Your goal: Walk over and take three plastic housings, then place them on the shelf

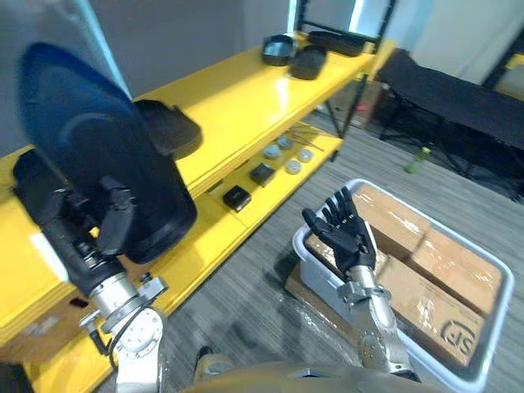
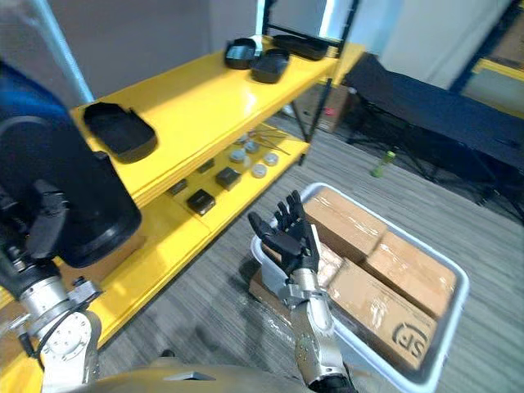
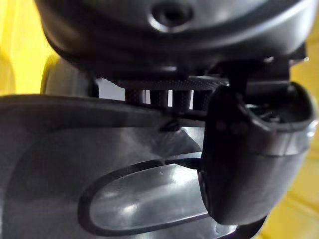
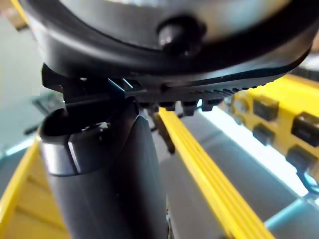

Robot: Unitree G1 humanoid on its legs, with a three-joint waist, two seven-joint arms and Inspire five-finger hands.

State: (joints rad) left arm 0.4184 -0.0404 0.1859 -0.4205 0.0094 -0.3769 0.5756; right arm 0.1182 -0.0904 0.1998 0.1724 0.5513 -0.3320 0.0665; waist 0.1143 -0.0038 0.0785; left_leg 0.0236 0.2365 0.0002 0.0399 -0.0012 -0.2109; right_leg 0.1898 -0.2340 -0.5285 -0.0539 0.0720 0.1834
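Seemingly mid-placing, the left hand point(image 1: 70, 225), curled round a plastic housing point(image 1: 115, 139), must next lower it onto the yellow shelf point(image 1: 237, 90); the right hand point(image 1: 348, 233) hangs spread, empty.

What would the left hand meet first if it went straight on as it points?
Probably the yellow shelf top; the housing held in the left hand would touch first. Depth unclear.

Silver-grey arms point(image 1: 378, 323) bear dark left hand point(image 1: 78, 233), right hand point(image 1: 348, 237).
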